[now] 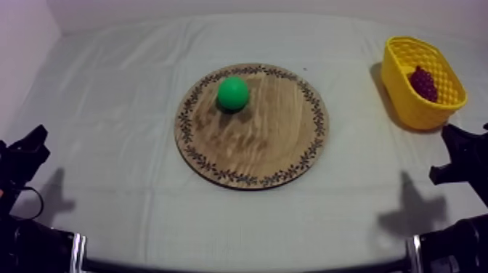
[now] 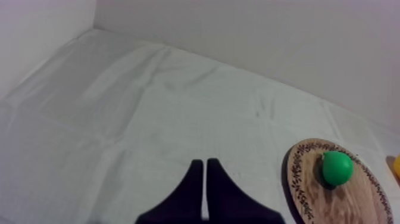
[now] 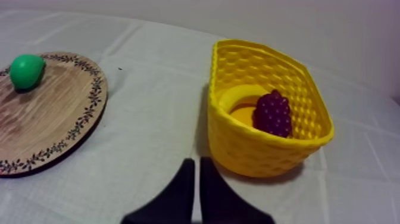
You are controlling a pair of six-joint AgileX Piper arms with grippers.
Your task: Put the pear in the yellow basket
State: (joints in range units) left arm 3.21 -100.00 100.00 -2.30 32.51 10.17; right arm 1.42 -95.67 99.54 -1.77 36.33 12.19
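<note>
Since the pear (image 1: 233, 93) sits at 11 o'clock on the wooden board (image 1: 254, 145), it's off at 10 o'clock from my right gripper (image 3: 193, 162) by the yellow basket (image 1: 407, 102). That one and the left gripper (image 2: 200, 162) are both pinched together, empty.

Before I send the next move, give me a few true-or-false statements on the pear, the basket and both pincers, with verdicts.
1. The pear lies on the board. True.
2. The basket is empty. False: a bunch of grapes sits in it.
3. The left pincer is shut on nothing. True.
4. The right pincer holds the pear. False: it is shut on nothing, over the cloth in front of the basket.
</note>
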